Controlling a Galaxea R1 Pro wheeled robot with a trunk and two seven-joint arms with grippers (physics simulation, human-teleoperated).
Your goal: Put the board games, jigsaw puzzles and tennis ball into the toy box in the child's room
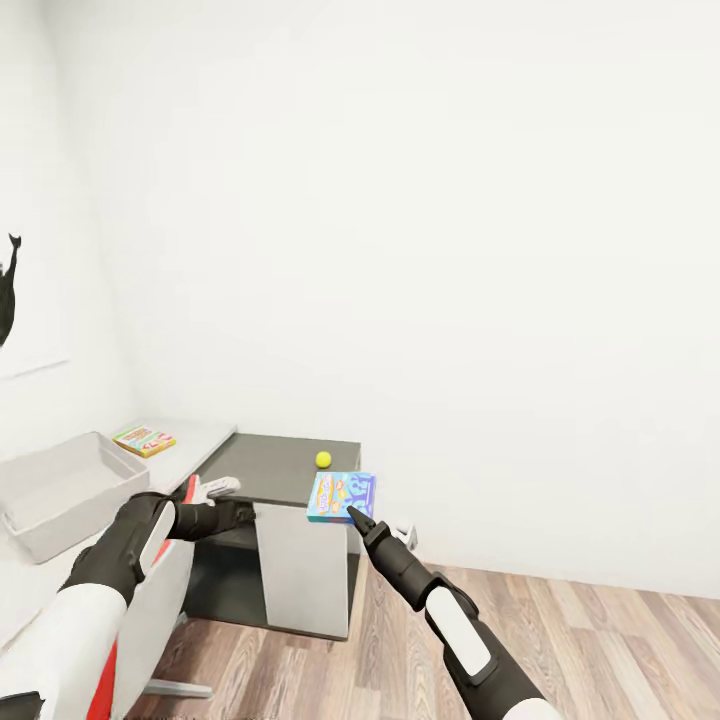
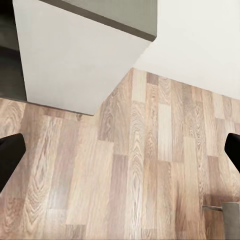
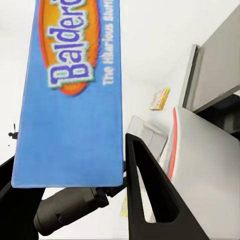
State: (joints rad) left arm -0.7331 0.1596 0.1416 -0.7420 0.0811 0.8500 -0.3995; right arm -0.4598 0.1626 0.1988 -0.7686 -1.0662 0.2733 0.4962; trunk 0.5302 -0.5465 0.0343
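My right gripper is shut on the lower edge of the blue board game, holding it upright in the air just in front of the table's corner. Up close, the blue box sits between the dark fingers. The tennis ball rests on the dark table section behind it. An orange-green board game lies on the white top at the back left, with the grey toy box nearer. My left gripper is open and empty above the floor, its fingers spread wide.
A white chair with red trim stands against the table under my left arm. The table's white side panel drops to the wood floor, which is open to the right. A plain white wall stands close behind.
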